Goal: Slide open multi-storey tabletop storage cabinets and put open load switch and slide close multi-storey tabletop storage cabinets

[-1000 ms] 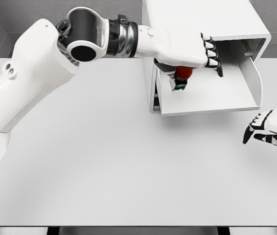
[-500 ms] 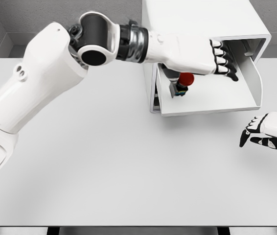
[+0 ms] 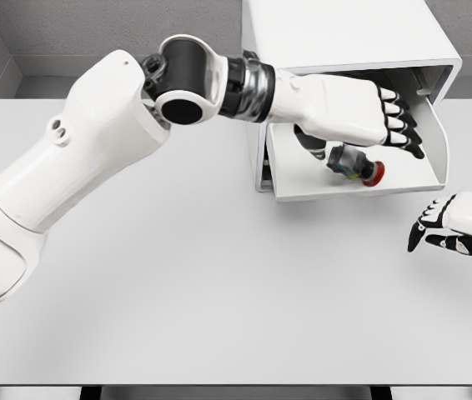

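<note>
1. Table [image 3: 178,275]: a plain white surface is seen from above, filling most of the head view.
2. Storage cabinet [image 3: 336,33]: a white multi-storey unit is placed at the far edge of the table, right of centre.
3. Drawer [image 3: 403,179]: one tray is shown pulled out toward the camera, its floor exposed and its right wall curving upward.
4. Left hand [image 3: 361,112]: the left arm is extended from the lower left across the table, and the hand is held over the open drawer, palm down. The fingers [image 3: 403,133] are seen stretched out and slightly fanned toward the right, closed around nothing.
5. Load switch [image 3: 354,164]: a small grey body with a red cap is shown tipped on its side, cap pointing right, in the drawer just beneath the left hand. Whether the thumb touches it cannot be told.
6. Right hand [image 3: 457,225]: the hand is held above the table's right edge, in front of the drawer and apart from it, with its dark-tipped fingers loosely bent and holding nothing.
</note>
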Action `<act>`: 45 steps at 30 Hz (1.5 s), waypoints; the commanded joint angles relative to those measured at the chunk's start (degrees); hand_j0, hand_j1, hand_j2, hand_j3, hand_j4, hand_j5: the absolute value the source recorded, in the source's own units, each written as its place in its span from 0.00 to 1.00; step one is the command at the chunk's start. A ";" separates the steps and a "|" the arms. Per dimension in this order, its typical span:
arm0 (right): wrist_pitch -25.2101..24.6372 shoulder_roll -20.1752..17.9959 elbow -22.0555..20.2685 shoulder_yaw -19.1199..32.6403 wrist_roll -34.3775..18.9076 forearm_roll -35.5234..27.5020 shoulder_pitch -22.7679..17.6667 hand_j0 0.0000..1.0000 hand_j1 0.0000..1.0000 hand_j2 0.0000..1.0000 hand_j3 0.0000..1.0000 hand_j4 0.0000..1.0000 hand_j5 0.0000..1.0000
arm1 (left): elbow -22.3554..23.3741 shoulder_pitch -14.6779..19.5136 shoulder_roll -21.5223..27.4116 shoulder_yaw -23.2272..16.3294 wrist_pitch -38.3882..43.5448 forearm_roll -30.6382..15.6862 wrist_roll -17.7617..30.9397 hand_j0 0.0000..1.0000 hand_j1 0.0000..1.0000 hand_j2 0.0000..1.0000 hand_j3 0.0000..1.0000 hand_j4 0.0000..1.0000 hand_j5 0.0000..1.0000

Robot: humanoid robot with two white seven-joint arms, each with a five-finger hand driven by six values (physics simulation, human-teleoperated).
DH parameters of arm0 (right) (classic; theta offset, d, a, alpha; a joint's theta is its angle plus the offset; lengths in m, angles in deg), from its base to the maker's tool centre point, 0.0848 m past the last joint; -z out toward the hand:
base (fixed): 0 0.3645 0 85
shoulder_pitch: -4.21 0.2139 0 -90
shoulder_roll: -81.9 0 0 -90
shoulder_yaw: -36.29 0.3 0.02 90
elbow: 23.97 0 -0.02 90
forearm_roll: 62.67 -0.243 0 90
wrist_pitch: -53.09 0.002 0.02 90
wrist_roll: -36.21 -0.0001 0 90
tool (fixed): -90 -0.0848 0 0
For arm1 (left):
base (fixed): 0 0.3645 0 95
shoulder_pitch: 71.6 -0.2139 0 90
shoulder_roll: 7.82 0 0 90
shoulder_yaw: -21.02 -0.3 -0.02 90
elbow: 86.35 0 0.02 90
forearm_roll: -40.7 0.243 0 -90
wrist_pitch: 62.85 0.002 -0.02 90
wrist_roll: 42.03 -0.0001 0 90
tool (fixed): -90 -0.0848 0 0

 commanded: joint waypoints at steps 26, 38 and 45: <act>-0.16 0.89 -0.02 -1.24 0.02 -0.75 4.30 0.47 0.47 0.47 0.47 0.47 0.47 | -1.13 -16.87 48.69 0.46 0.14 -29.32 0.00 1.00 1.00 1.00 1.00 1.00 1.00; -0.16 2.64 0.16 -6.25 0.02 -0.13 10.72 0.48 0.48 0.48 0.48 0.48 0.48 | -1.13 -17.23 48.42 0.37 0.14 -28.35 0.00 1.00 1.00 1.00 1.00 1.00 1.00; -0.16 4.76 0.33 -10.03 0.02 2.15 14.94 0.48 0.48 0.48 0.48 0.48 0.48 | -1.40 -17.67 48.16 0.29 0.14 -28.35 0.00 1.00 1.00 1.00 1.00 1.00 1.00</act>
